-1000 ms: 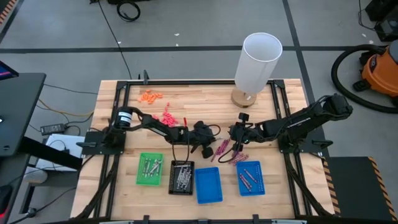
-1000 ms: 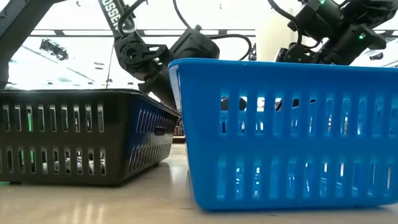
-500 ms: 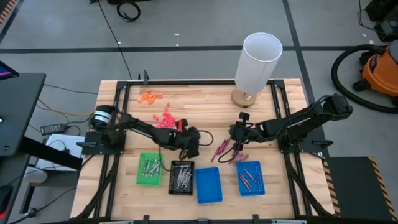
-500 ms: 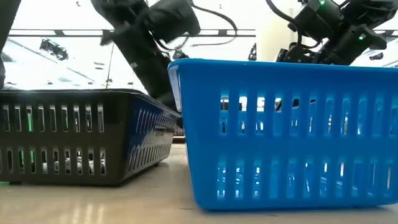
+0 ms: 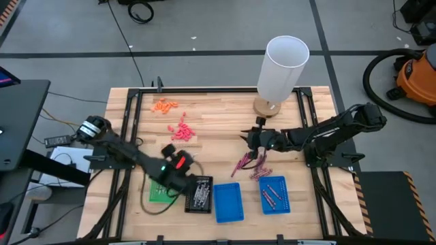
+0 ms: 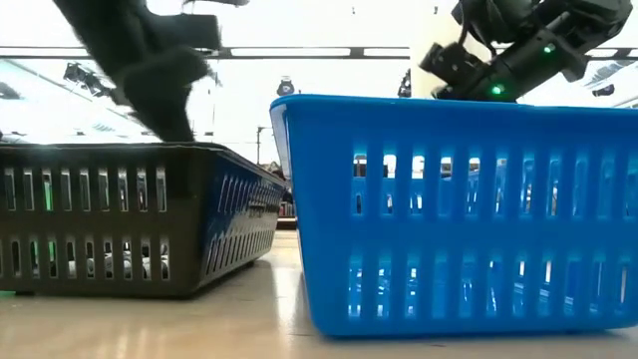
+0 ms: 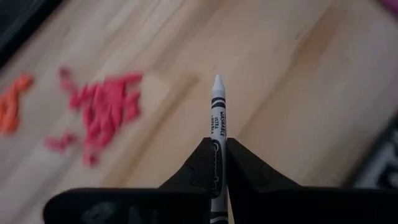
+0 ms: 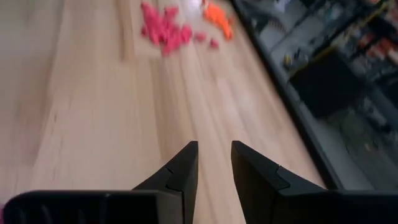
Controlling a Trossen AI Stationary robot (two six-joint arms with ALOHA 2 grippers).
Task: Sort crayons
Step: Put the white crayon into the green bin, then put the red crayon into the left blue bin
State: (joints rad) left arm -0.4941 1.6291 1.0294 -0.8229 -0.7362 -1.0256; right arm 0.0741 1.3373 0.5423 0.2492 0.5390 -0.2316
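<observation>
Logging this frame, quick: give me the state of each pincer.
Left pincer: shut on a white crayon, over the bare table.
Right pincer: open, holding nothing, above the table.

We look down on a grey concrete floor [image 5: 204, 27] crossed by dark seam lines, with a black cable [image 5: 126, 37] snaking across it toward the wooden table [image 5: 218, 112]. An orange shop vacuum [image 5: 417, 76] with a black hose sits at the right edge, and a dark desk [image 5: 17, 122] stands at the left. From table height we see bright ceiling light strips [image 6: 299, 52] washing out the room behind.
</observation>
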